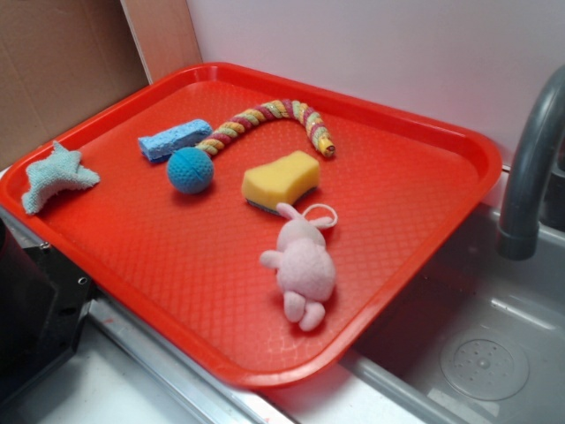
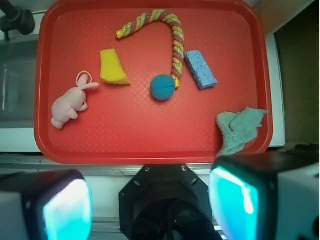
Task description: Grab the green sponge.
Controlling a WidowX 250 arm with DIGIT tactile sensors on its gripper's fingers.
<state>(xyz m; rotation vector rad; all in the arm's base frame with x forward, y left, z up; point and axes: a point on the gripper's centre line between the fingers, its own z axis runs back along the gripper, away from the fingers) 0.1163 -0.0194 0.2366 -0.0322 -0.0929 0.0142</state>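
Large red plastic tray (image 1: 415,212) with textured floor, lying flat beside a grey sink basin (image 1: 481,353) and a dark grey curved tap (image 1: 530,168); probably put there to keep all the small things inside one raised rim and within reach of the arm.

Striped braided rope (image 1: 265,115), bent in an arch near the far side, one end touching a blue knitted ball (image 1: 190,170). Pink plush rabbit (image 1: 300,269) lying on its side near the sink edge, just beside the sponge. Pale teal star-shaped cloth toy (image 1: 55,177) resting partly on the rim at the left corner. Flat light-blue rectangular sponge (image 1: 172,140) close to the ball.

Green sponge (image 1: 281,180): a waisted yellow foam block near the middle of the tray, lying with the yellow face up and apart from other things on most sides, so open for a grasp from above.

Only in the exterior view: the thin dark scouring layer along the bottom edge of the sponge. Only in the wrist view: the gripper (image 2: 150,205), its two pads wide apart, empty, hovering outside the near rim, well apart from the sponge. No gripper visible in the exterior view.
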